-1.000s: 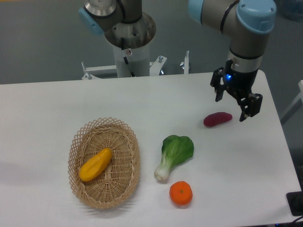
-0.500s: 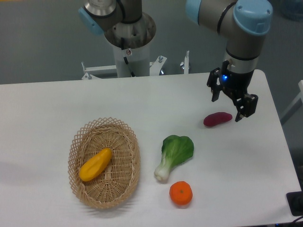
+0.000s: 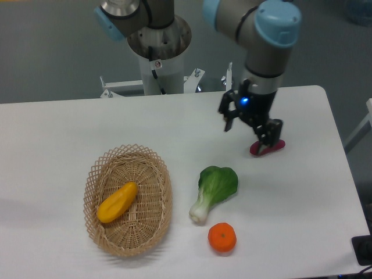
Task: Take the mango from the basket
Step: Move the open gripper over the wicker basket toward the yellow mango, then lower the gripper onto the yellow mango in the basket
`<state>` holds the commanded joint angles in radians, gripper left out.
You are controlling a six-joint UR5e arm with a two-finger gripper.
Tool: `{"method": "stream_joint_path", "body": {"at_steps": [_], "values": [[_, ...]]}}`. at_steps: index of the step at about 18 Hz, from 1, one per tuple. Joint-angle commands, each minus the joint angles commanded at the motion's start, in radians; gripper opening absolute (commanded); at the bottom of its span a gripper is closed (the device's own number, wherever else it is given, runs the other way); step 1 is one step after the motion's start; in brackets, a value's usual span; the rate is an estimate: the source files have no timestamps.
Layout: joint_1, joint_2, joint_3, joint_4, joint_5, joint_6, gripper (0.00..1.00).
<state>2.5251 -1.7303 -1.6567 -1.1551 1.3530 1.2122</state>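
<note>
The yellow-orange mango (image 3: 117,201) lies slanted inside the oval wicker basket (image 3: 151,168) at the table's front left. My gripper (image 3: 248,131) hangs open and empty over the table's right half, well to the right of and behind the basket. Its right finger overlaps the dark purple-red oblong in this view.
A dark purple-red oblong (image 3: 272,148) lies just right of the gripper. A green bok choy (image 3: 213,189) rests between gripper and basket, and a round orange (image 3: 222,238) sits near the front edge. The arm's base column (image 3: 158,55) rises behind the table.
The gripper has swung leftward along the table, from beyond the purple oblong's right side to its left, still open and empty. Nothing on the table moved.
</note>
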Motion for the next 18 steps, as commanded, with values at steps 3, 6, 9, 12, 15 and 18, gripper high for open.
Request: {"method": "stream_joint_path", "body": {"at_steps": [3,6,9,12,15,18], "values": [[-0.078,-0.018,0.0,0.082,0.0,-0.207,1.0],[-0.167,-0.066,-0.002,0.233,0.0,-0.383,1.0],[-0.241,-0.124,0.012,0.265,0.005,-0.529,1.0],[-0.298,-0.163,0.015,0.265,0.008,-0.582,1.0],[-0.333,-0.201,0.012,0.265,0.009,-0.58,1.0],[-0.356,-0.224,0.008,0.264,0.011,-0.57,1.0]]}}
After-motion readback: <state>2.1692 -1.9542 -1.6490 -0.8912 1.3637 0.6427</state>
